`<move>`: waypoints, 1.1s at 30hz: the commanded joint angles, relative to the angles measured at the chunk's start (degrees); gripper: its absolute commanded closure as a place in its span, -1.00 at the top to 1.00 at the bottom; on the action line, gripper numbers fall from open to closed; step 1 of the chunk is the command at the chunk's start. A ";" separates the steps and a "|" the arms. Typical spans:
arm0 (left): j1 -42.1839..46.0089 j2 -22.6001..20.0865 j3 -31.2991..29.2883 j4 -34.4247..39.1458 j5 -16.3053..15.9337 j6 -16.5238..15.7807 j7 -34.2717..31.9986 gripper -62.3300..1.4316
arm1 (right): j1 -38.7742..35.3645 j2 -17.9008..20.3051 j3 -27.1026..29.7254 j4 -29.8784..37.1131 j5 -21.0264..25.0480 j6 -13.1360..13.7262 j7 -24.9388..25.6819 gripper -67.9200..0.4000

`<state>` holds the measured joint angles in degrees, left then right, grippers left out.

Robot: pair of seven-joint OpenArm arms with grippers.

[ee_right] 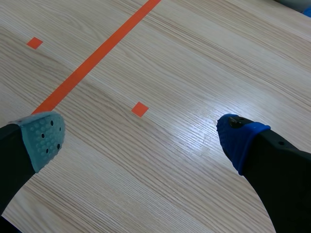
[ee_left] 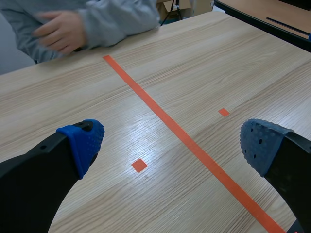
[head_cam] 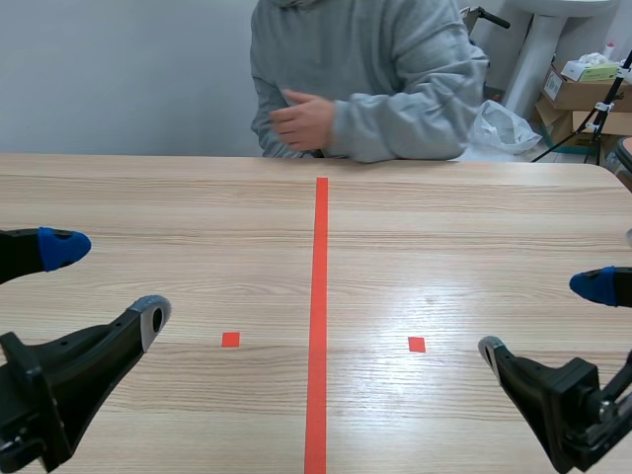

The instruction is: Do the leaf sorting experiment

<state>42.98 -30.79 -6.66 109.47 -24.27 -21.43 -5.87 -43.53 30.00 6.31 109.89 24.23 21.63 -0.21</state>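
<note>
Pale wood counter [head_cam: 464, 227] with an orange-red tape line [head_cam: 320, 296] down its middle lies under both arms. The left hand [head_cam: 109, 281] and the right hand [head_cam: 544, 316] each hover low, fingers spread wide, gripping nothing. A person [head_cam: 395, 79] in a grey sweatshirt sits at the far edge.

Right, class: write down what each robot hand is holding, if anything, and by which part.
Nothing is held. The left hand and the right hand are both open, with only the table showing in each gap.

Lab room, tape-marked wooden table [head_cam: 474, 227], stacked cardboard boxes [head_cam: 578, 96], seated person [head_cam: 395, 69]
</note>
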 commanded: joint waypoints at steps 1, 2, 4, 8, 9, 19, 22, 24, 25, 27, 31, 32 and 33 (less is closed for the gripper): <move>0.00 0.28 -0.11 0.87 -0.52 -0.11 -0.81 0.93 | 0.50 0.61 0.50 0.63 0.59 -0.22 1.49 0.92; -0.04 0.33 -0.11 0.87 -0.50 -0.13 -0.59 0.93 | 0.68 0.59 0.48 0.63 0.59 -0.22 1.42 0.92; -0.02 0.61 -0.11 0.87 -0.48 -0.13 -0.52 0.93 | 0.68 0.61 0.48 0.63 0.59 -0.22 1.44 0.92; -0.02 1.42 -0.11 0.87 -0.04 -0.20 -0.11 0.93 | 0.66 0.59 0.48 0.63 0.57 -0.20 1.40 0.92; -0.02 1.55 -0.11 0.87 -0.07 -0.31 -0.11 0.93 | 0.66 0.59 0.48 0.63 0.57 -0.20 1.22 0.92; -0.04 1.55 -0.11 0.87 -0.07 -0.31 0.94 0.93 | 0.68 0.59 0.48 0.63 0.57 -0.20 -0.04 0.92; -0.02 1.55 -0.11 0.87 -0.07 -0.31 0.94 0.93 | 0.68 0.59 0.48 0.63 0.57 -0.20 -0.04 0.92; -0.02 1.55 -0.11 0.87 -0.07 -0.31 0.94 0.93 | 0.68 0.59 0.48 0.63 0.57 -0.20 -0.04 0.92; -0.02 1.55 -0.11 0.87 -0.07 -0.31 0.94 0.93 | 0.68 0.59 0.48 0.63 0.57 -0.20 -0.04 0.92; -0.02 1.55 -0.11 0.87 -0.07 -0.31 0.94 0.93 | 0.68 0.59 0.48 0.63 0.57 -0.20 -0.04 0.92; -0.04 1.55 -0.11 0.87 -0.07 -0.31 0.94 0.93 | 0.68 0.59 0.48 0.63 0.57 -0.20 -0.04 0.92; -0.04 1.55 -0.11 0.87 -0.07 -0.31 0.94 0.93 | 0.68 0.59 0.48 0.63 0.57 -0.20 -0.04 0.92; -0.04 1.55 -0.11 0.87 -0.07 -0.31 0.94 0.93 | 0.68 0.59 0.48 0.63 0.57 -0.20 -0.04 0.92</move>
<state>42.98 -29.52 -6.66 109.47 -23.86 -21.50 -4.38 -43.51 30.02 6.31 109.89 24.23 21.63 -1.17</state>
